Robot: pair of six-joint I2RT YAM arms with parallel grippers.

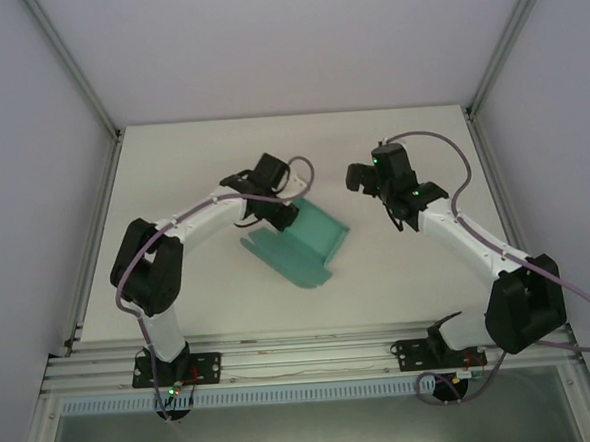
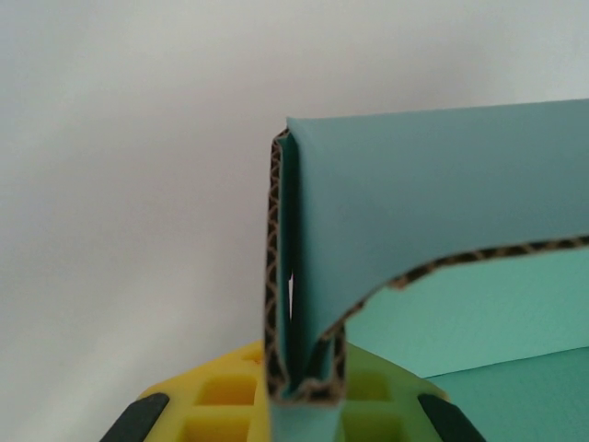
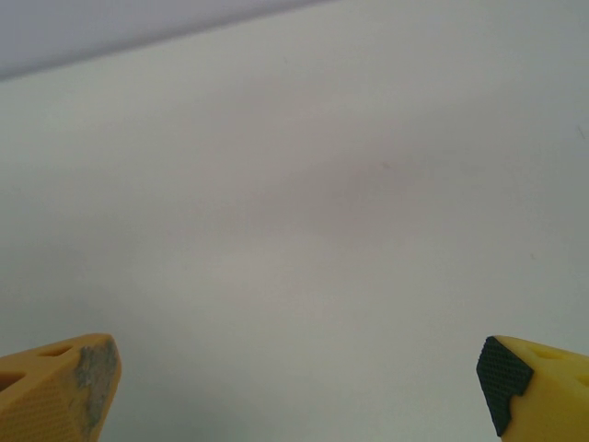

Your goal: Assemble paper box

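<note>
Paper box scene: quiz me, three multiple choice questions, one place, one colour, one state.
1. Where does the paper box lie on the table?
A. near its middle
B. far right corner
C. against the left rail
2. What colour is the box's card?
A. red
B. teal-green
C. white
3. How do the grippers stand?
A. both open
B. left gripper shut on the box, right gripper open
C. both shut on the box
Answers: 1 A, the top view shows it mid-table. 2 B, its faces are teal-green. 3 B, the left wrist view shows a folded wall pinched; the right jaws stand wide apart.
</note>
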